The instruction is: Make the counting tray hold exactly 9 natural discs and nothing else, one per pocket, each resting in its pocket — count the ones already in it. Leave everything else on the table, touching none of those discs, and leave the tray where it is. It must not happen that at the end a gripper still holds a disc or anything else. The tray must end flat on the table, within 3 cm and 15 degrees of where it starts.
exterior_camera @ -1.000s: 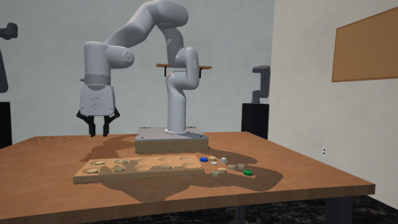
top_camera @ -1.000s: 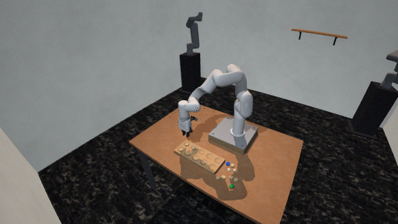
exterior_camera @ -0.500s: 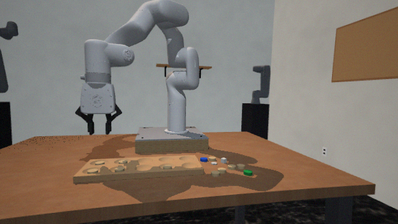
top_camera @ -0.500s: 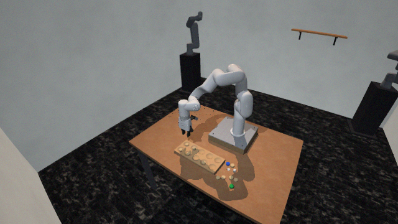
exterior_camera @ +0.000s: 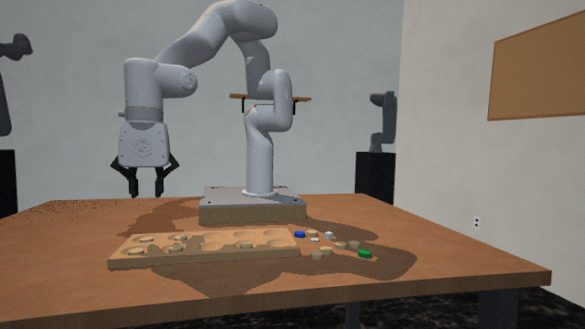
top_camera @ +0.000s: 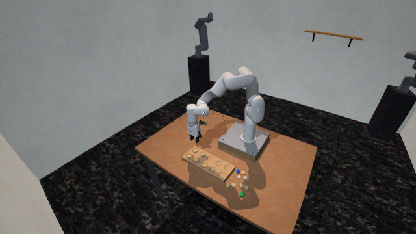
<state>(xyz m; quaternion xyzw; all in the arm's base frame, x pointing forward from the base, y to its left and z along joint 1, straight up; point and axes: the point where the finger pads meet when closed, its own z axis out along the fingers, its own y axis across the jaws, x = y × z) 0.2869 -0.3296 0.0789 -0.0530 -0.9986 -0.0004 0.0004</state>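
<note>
My gripper (exterior_camera: 146, 188) is released, holding nothing, raised above the counting tray's (exterior_camera: 137, 262) far end. About five natural discs (exterior_camera: 136, 250) are pocketed; roughly four more wait loose (exterior_camera: 326, 249) on the desk (exterior_camera: 457, 270).

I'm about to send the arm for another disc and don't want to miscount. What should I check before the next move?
1. Gripper empty: ok. It is open, nothing shows between the fingers, and it hangs above the table behind the tray's left end.
2. Tray flat on the table: ok.
3. Nine natural discs in the tray: not ok. Five tray discs show, so four are missing.
4. Nothing else in the tray: ok, no coloured piece in any pocket.
5. Enough spare discs: ok. Five loose natural discs lie off the tray's right end.
6. Room to grasp one without touching the blue disc, white cube or green disc: cannot tell.
</note>
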